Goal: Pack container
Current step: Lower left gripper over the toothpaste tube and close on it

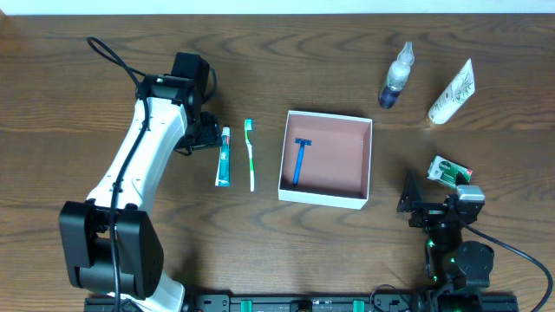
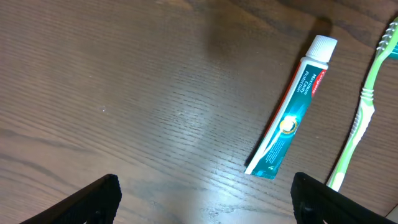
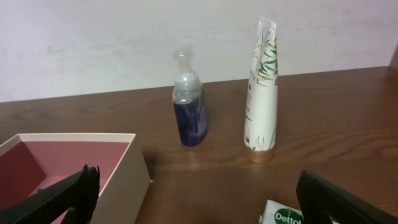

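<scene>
**A:** How far along with the packing?

**B:** Barely begun, by the look of it. Only a razor (image 1: 300, 161) inside the container (image 1: 323, 197), flat on the pinkish floor, nearer the left wall.

**A:** And the container itself?

**B:** In the middle of the bench (image 1: 260, 260), open on top, between the two arms.

**A:** What's left outside?

**B:** Five things, as far as can be seen. Just left of the container, the toothpaste (image 1: 224, 157) and the toothbrush (image 1: 251, 156), side by side and clear of its wall. Beyond its far right corner, the spray bottle (image 1: 395, 80) and the white tube (image 1: 451, 94), both upright in the right wrist view. Well to the right of the container, the soap packet (image 1: 449, 171).

**A:** And the arms?

**B:** For the left pincer (image 2: 205, 186): spread wide, nothing pinched, over bare wood just beside the toothpaste. For the right pincer (image 3: 199, 180): likewise spread and empty, close to the soap packet, facing the bottle and tube.

**A:** So what next?

**B:** Probably the toothpaste, judging by where the left pincer is. Not lined up over it yet, so some shifting across before any closing.
</scene>
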